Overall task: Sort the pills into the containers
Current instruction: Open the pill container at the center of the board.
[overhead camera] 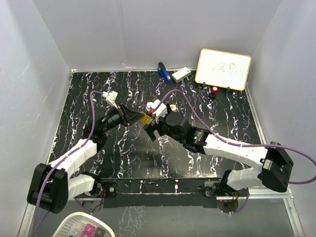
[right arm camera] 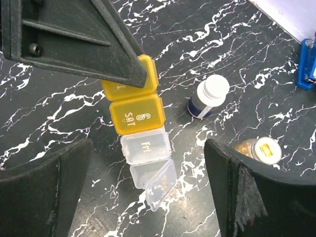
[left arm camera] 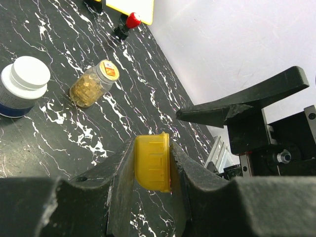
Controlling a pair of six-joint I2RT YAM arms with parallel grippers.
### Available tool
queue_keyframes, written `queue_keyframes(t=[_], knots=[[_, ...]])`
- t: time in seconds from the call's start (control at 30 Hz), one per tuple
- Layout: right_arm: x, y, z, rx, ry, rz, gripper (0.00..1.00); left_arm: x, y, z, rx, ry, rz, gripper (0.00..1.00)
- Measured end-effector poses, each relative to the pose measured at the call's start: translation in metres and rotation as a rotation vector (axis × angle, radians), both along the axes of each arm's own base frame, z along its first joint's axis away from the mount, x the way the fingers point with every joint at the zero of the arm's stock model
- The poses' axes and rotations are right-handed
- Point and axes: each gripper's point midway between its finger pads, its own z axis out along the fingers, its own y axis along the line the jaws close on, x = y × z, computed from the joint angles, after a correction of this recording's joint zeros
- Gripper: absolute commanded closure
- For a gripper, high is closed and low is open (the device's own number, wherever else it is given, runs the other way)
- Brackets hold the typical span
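My left gripper (overhead camera: 136,117) is shut on the yellow end of the small oblong pill box (overhead camera: 145,119), which also shows in the left wrist view (left arm camera: 153,162), and holds it off the table. In the right wrist view the box (right arm camera: 129,116) shows yellow sections, a clear "Fri" section and one clear section with its lid open (right arm camera: 163,186). My right gripper (overhead camera: 152,124) is open and empty, its fingers (right arm camera: 44,192) wide apart on either side of the box's clear end. The dark bottle with a white cap (right arm camera: 208,96) stands nearby. The golden-amber bottle (left arm camera: 94,84) stands upright beside it.
A blue object (overhead camera: 164,72), a white block (overhead camera: 181,74) and a whiteboard (overhead camera: 223,69) stand at the back. A small red-topped item (overhead camera: 215,90) is in front of the whiteboard. A white basket (overhead camera: 84,227) sits below the table's near edge.
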Motion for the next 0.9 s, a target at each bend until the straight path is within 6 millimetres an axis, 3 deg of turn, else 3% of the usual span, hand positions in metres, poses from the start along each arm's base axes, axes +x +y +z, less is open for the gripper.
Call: queue_keyframes(t=[0.1,0.23,0.53,0.9], knots=[[0.001,-0.002,0.005,0.000,-0.019,-0.003,0.06,-0.001,-0.001,0.000,0.000,0.000,-0.004,1.00],[0.002,-0.004,0.005,-0.012,-0.028,-0.008,0.20,-0.002,-0.002,0.000,-0.001,0.000,-0.011,1.00],[0.001,-0.002,0.003,-0.023,-0.029,0.011,0.24,-0.006,-0.003,0.001,-0.002,0.001,-0.032,1.00],[0.000,0.000,-0.014,-0.068,0.002,0.024,0.33,-0.007,-0.004,0.003,-0.004,-0.003,-0.038,1.00]])
